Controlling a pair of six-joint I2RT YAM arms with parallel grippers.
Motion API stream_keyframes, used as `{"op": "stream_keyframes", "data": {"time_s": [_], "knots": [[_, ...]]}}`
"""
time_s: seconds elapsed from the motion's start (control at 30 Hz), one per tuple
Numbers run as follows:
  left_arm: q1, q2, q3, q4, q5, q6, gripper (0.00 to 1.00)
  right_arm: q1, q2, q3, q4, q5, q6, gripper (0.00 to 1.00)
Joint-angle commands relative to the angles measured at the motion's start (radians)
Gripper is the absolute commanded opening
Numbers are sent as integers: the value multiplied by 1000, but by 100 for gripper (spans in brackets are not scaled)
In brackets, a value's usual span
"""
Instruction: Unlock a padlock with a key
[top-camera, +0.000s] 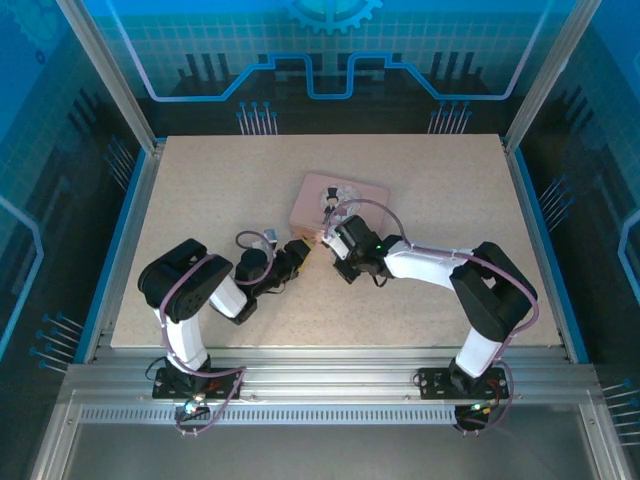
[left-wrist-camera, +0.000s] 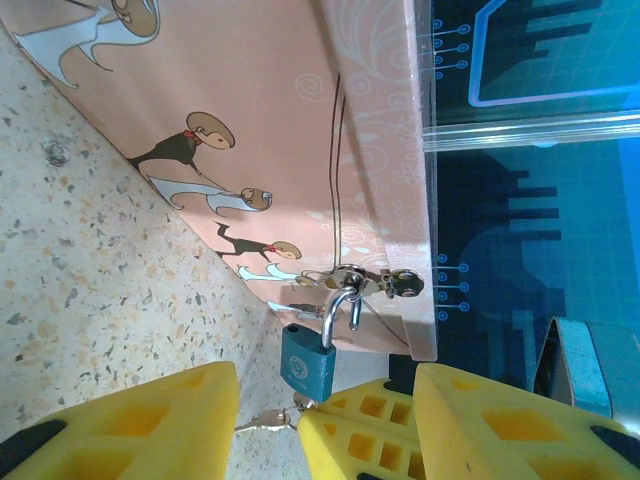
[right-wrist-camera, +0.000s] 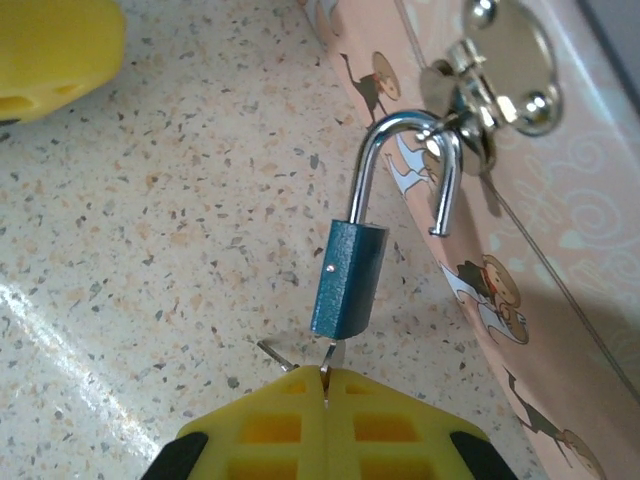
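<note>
No lettering to read anywhere: the pink tin (right-wrist-camera: 560, 300) carries only cartoon figures and pale swirls, and the round stamp on the padlock (right-wrist-camera: 347, 280) is too small to make out in the left wrist view. Counting up: one tin, one padlock, one shiny clasp (right-wrist-camera: 500, 60) with two round studs, and two thin metal slivers at the lock's base. The first is the key (right-wrist-camera: 329, 353), running straight from the bottom of the blue body into the right gripper (right-wrist-camera: 325, 385). The second sliver (right-wrist-camera: 272, 353) pokes out sideways just beside it, touching no finger. The right gripper is clenched tight on that key, its yellow fingers pressed together with the blade in the seam, right under the padlock. The padlock stands off the speckled table (right-wrist-camera: 150, 220) at the tin's front edge. Its shackle (right-wrist-camera: 400, 150) is sprung: one leg sits in the body, while the free leg hooks through the clasp loop with its tip out of the body. Over to the left gripper (top-camera: 298, 255): it is released, fingers (left-wrist-camera: 130, 420) spread wide and gripping nothing. It hovers above the table just beside the lock. In its own wrist view the padlock and the right gripper's yellow tips sit in the gap between its fingers.
</note>
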Motion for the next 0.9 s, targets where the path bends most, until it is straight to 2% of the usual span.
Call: {"op": "stream_keyframes", "data": {"time_s": [0.0,0.3,0.57,0.87], "knots": [[11,-26,-14,39,25,20,51,13,-13,60,-68,35,-75,0],[18,-41,-40,40,22,24,51,19,59,157,-103,49,-250,0],[18,-71,-74,39,-2,26,51,25,133,198,64,26,-412,0],[20,-106,-88,39,-21,28,52,4,55,123,120,-18,-432,0]]}}
